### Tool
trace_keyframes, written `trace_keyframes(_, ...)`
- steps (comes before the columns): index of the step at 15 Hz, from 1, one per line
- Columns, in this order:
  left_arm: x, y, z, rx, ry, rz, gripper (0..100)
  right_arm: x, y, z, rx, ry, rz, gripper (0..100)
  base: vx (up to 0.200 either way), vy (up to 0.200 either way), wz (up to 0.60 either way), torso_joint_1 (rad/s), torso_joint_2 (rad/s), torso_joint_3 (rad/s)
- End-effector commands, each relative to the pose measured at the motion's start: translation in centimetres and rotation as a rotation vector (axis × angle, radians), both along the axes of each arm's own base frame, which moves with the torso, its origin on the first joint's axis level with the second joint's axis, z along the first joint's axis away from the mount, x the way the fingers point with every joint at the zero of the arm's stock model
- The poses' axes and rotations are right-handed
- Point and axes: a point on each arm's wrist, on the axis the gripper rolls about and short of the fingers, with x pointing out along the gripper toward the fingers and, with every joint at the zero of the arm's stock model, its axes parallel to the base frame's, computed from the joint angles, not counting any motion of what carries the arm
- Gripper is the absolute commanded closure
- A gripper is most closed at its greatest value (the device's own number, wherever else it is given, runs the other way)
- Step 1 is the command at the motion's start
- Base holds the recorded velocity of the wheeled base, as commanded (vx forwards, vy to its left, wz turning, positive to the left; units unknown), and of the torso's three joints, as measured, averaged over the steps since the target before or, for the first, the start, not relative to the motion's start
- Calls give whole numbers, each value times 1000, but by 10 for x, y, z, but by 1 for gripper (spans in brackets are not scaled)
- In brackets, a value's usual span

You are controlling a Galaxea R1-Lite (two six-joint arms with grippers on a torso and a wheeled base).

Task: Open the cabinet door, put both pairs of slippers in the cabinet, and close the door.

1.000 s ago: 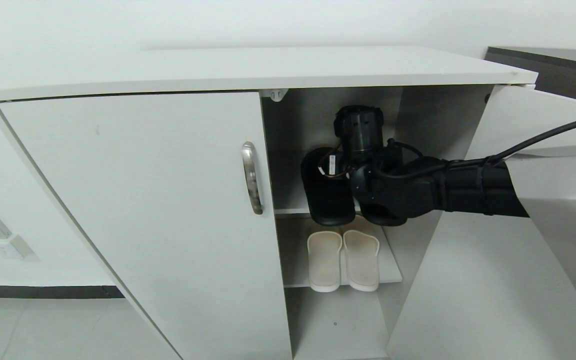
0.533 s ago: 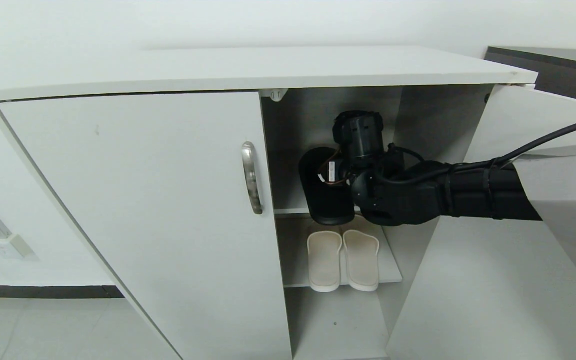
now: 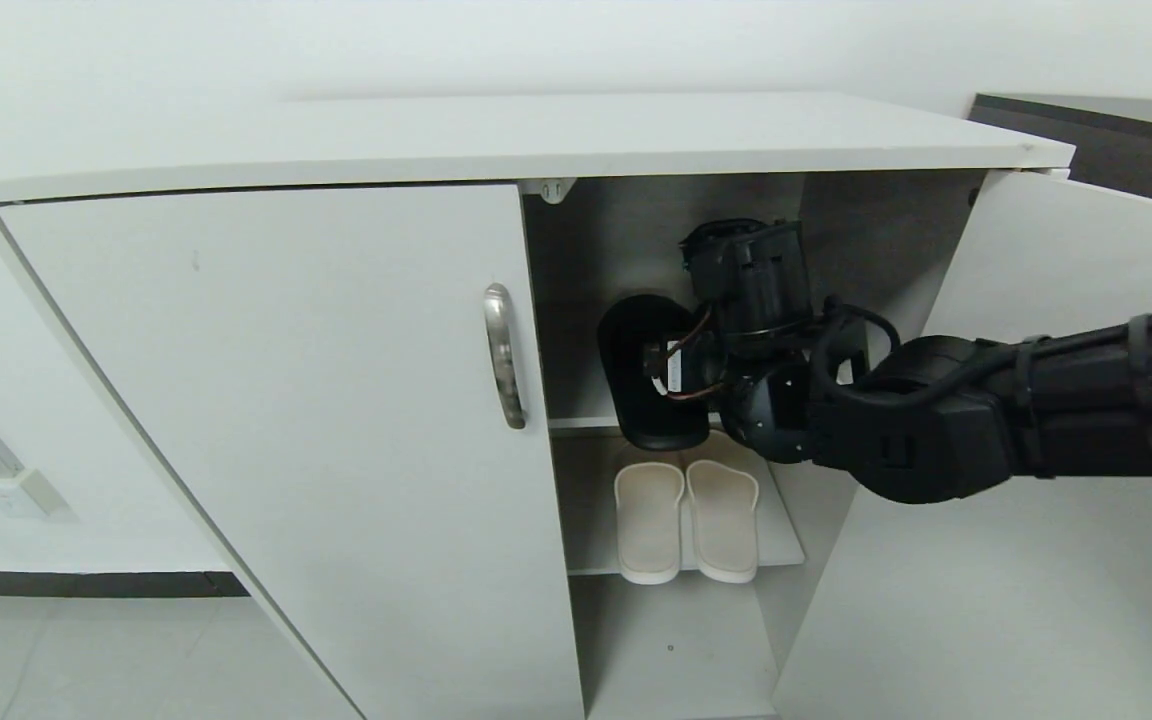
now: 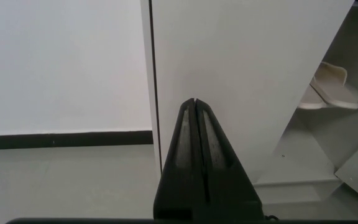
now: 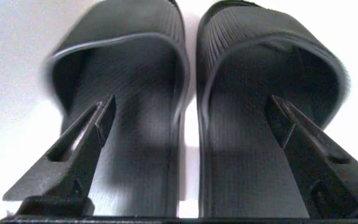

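Our right claw [image 5: 191, 102] stands spread wide at the black slippers [image 5: 185, 124], one finger by each, on the upper shelf [image 3: 576, 423] of the cabinet [image 3: 536, 135]. The white slippers [image 3: 686, 520] lie paired on the shelf below. Our left claw [image 4: 194, 106] is pressed together, facing the closed left door [image 3: 286, 400].
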Motion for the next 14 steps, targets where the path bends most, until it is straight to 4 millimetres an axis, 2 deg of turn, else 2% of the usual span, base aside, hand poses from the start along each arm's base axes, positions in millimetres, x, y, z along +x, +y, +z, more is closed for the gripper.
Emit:
trace_keyframes(1, 0, 0, 0, -1, 1, 1, 100, -31, -10, 18, 28, -26, 41, 0, 0, 0, 0, 0, 0, 0)
trace_keyframes(4, 0, 0, 0, -1, 2, 1, 100, -63, -21, 12, 33, -22, 104, 0, 0, 0, 0, 0, 0, 0)
trace_keyframes(8, 0, 0, 0, 1, 2, 1, 100, -95, -32, -6, 38, -37, 189, 0, 0, 0, 0, 0, 0, 0)
trace_keyframes(9, 0, 0, 0, 1, 1, 1, 100, -102, -32, -13, 36, -29, 219, 100, 0, 0, 0, 0, 0, 0)
trace_keyframes(14, 0, 0, 0, 6, 1, 0, 100, -106, -31, -22, 56, -45, 237, 100, 0, 0, 0, 0, 0, 0)
